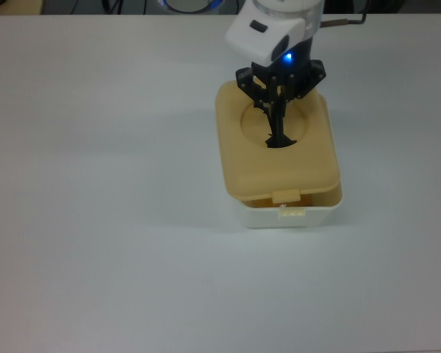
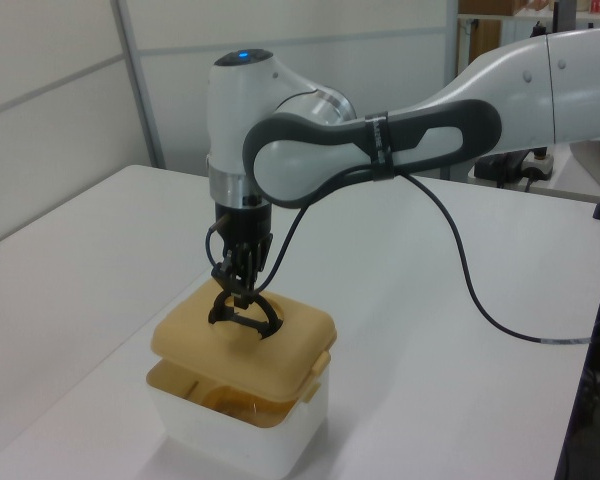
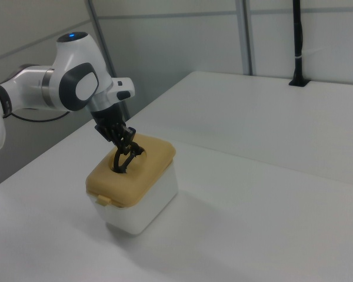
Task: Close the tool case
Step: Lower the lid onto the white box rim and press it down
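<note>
On the white desk (image 1: 95, 220) stands one small white tub (image 1: 290, 218), the lower half of the tool case, and directly above it is one tan lid (image 1: 275, 154) with rounded corners. The lid covers nearly the whole tub in the top view; only the tub's front wall and a strip of its rim show below the lid's edge. In the left view the lid sits a little above the rim, with a gap open on the side facing the camera, and something yellow shows dimly through that gap; what it is cannot be told. One small tan tab (image 1: 287, 195) sticks out from the lid's front edge, just above one white tab (image 1: 292, 212) on the tub.

One round recess is sunk in the lid's top, and one black handle (image 2: 242, 318) arches over it. One robot arm (image 2: 380, 140) reaches in, and its gripper (image 2: 236, 290) has the fingers drawn narrow, pinching that handle from above. A blue light glows on the arm's wrist in the top view. One black cable (image 2: 480, 290) loops from the arm down to the desk.
</note>
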Robot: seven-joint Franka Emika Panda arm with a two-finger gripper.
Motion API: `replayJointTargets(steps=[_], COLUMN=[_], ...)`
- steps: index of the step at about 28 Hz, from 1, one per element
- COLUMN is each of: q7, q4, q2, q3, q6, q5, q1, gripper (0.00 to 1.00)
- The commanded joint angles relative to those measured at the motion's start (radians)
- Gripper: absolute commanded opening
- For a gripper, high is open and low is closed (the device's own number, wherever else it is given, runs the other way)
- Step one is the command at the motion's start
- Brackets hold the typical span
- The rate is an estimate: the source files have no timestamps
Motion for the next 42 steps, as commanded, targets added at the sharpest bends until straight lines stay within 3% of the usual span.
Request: replayJointTargets(steps=[1,8,9,10,11,22,34,42], q7=[0.042,0.045,0.045,0.045,0.053,0.096,0.081,0.029], q4=[0.008,0.008,0.008,0.008,0.008,0.008,0.011,0.07], q2=[0.014,0.043,0.046,0.048,0.05,0.05,0.028,0.0], q3=[-0.006,-0.008,-0.008,-0.009,-0.009,-0.006,-0.009,-0.018], q6=[-0.015,-0.011,-0.011,-0.01,-0.01,-0.01,-0.024,-0.191], q5=[-0.029,-0.031,-0.032,-0.032,-0.032,-0.069,-0.071,-0.055], q1=[0.035,0.039,0.039,0.039,0.039,0.042,0.042,0.035], gripper=[0.0,0.0,0.11,0.35,0.99,1.0,1.0,1.0])
